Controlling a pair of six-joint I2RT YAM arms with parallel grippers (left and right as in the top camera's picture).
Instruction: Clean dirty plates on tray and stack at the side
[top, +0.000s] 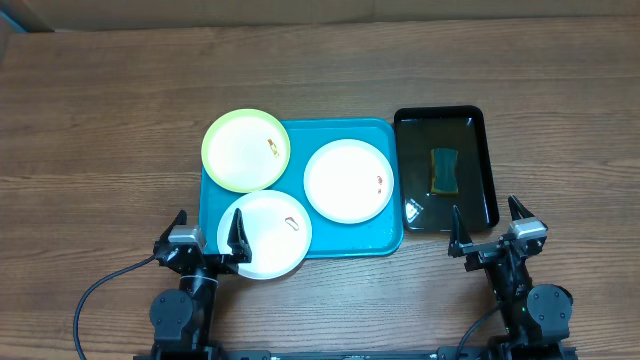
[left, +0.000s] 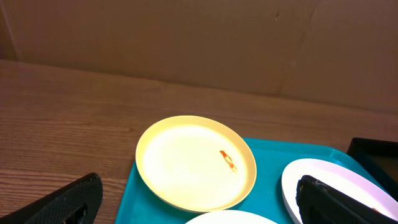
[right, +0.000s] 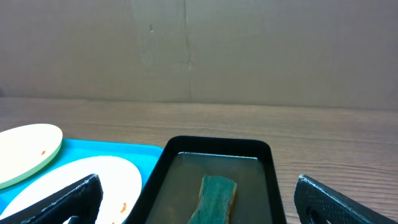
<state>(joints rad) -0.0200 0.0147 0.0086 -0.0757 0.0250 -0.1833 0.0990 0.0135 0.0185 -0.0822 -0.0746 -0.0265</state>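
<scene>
Wooden table (top: 100, 100), brown grain.

Turquoise tray (top: 385, 238) mid-table, long side across.

Black tray (top: 440, 112) just beside it at 3 o'clock, glossy inside.

Three plates, all on the turquoise tray:
- yellow-green plate (top: 246, 150) at 10 o'clock, overhanging the corner, small red smear right of centre
- white plate (top: 349, 180) toward 3 o'clock, fully on the tray, red speck near its right edge
- second white plate (top: 265, 234) at 7 o'clock, hanging over the near rim, faint mark at 2 o'clock on it

Left gripper (top: 208, 232) at the tray's 7 o'clock, jaws spread wide, nothing held; its right finger overlaps the near plate's edge from overhead.

Right gripper (top: 486, 225) at the black tray's 6 o'clock, jaws also released, nothing held.

Green sponge (top: 444, 170) lies mid black tray.
</scene>
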